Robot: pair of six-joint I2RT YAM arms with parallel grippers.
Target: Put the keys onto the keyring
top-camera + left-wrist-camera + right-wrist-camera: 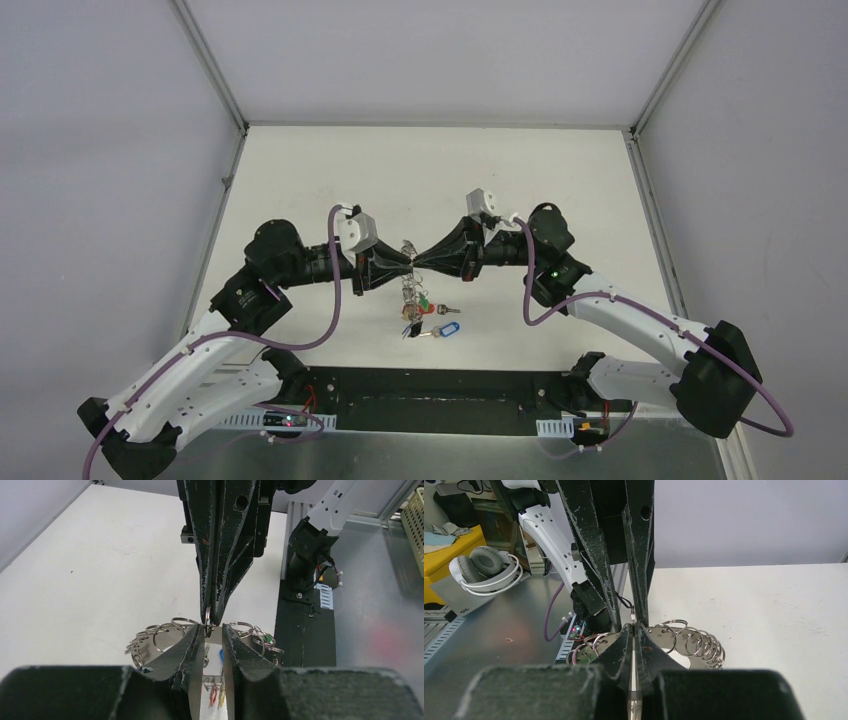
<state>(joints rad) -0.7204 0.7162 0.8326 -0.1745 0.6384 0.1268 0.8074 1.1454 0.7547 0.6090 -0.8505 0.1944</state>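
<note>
Where left gripper (404, 263), right gripper (422, 262) crowd keyring (408, 247), blue-tagged key (446, 328) hangs above table (300, 170).

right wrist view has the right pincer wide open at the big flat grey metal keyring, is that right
No: the right pincer is shut, not wide open, at the big flat grey metal keyring. The right wrist view shows its fingers pressed together.

left claw (404, 263), right claw (419, 262) tip-to-tip, keyring (409, 286) between
</note>
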